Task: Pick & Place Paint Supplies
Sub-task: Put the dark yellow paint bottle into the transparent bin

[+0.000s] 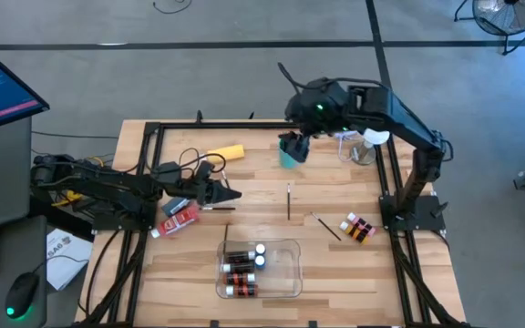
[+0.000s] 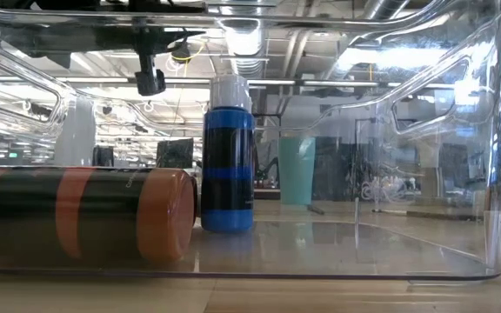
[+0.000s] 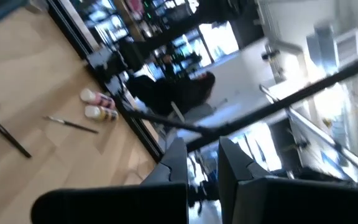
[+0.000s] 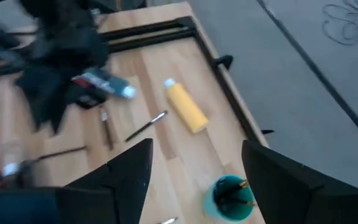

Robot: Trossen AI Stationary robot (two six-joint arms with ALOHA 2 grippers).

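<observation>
The right tool [image 1: 292, 146] hangs part open and empty above the teal plastic cup [image 4: 230, 197] holding thin dark-handled brushes [image 4: 236, 193]; lift clear, then fetch another thin brush [image 1: 288, 201] from the desk; left tool [image 1: 229, 194] shut, empty

Yellow bottle [image 1: 227, 153], teal cup [image 1: 289, 157], light wood bench [image 1: 335, 273]. Tray bottles [image 1: 241, 262] brown-and-red banded, white caps. Arms black.

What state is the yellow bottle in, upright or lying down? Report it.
Lying down. The yellow bottle rests on its side on the table, its length showing from above and its white cap pointing sideways in the right wrist view.
</observation>
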